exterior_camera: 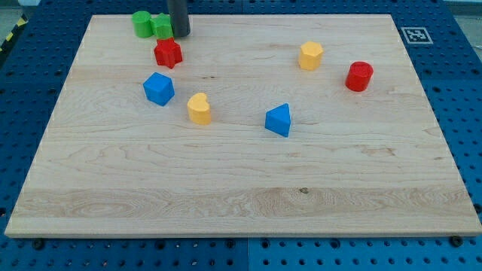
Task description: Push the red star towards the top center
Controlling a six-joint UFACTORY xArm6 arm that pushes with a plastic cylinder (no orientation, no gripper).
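Note:
The red star (168,53) lies near the view's top left on the wooden board (248,188). My tip (179,35) is the lower end of the dark rod, which comes down from the view's top edge. It stands just above and slightly right of the red star, very close to it. Two green blocks (152,25) sit side by side just left of the rod, at the board's top edge.
A blue block (159,88) lies below the red star. A yellow heart (199,108) is to its right, a blue triangle (279,120) near the middle. A yellow hexagon (310,56) and a red cylinder (359,76) are at the right.

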